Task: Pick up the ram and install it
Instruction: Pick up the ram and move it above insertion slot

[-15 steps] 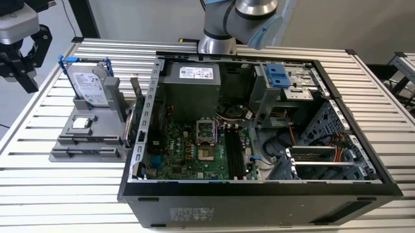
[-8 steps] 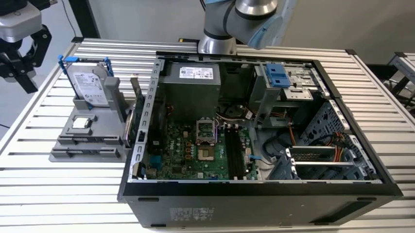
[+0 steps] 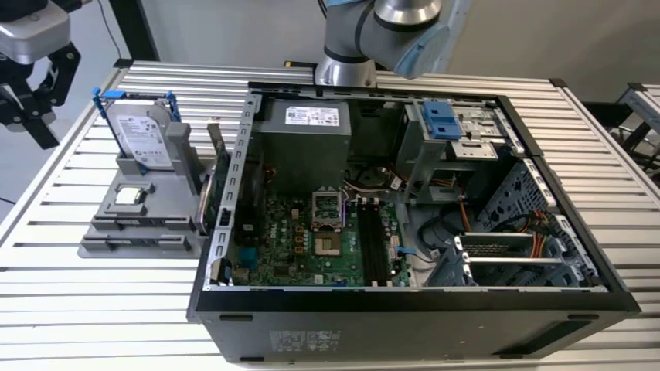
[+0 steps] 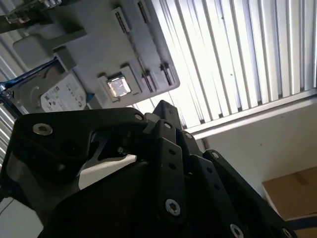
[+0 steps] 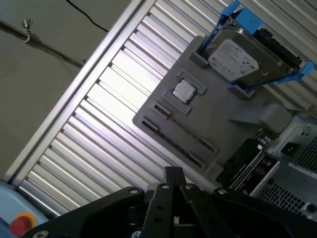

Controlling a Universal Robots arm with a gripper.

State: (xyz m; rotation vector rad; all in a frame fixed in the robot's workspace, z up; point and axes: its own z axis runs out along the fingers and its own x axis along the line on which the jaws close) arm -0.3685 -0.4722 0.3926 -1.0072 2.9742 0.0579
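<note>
The jaws of the black gripper (image 5: pixel 173 172) are seen pulled right together in both wrist views, linkages folded to a point, and nothing can be made out between them. So, closed on air.

The ram (image 3: pixel 216 176), a long, thin, dark circuit-board stick, is well apart from the jaws. It's stood on its long edge in the long narrow slots at the front of a flat grey plastic holder (image 3: pixel 134 232), which is beside an open black computer case (image 3: pixel 413 325). The gripper is hung out past the holder's side, at the exterior view's left.

In the first wrist view the ram (image 5: pixel 246 154) is caught as a dark strip in the holder's slots. Only the exterior view gives the case's insides: a green motherboard (image 3: pixel 299 239) with long black slots (image 3: pixel 373 241).

Also parked in the holder are a silver hard drive in a blue frame (image 3: pixel 139 135), propped at a tilt, and a small square shiny chip (image 3: pixel 128 195). Everything is sat on a ribbed aluminium table (image 3: pixel 93 297), and glare is thrown off the slats.
</note>
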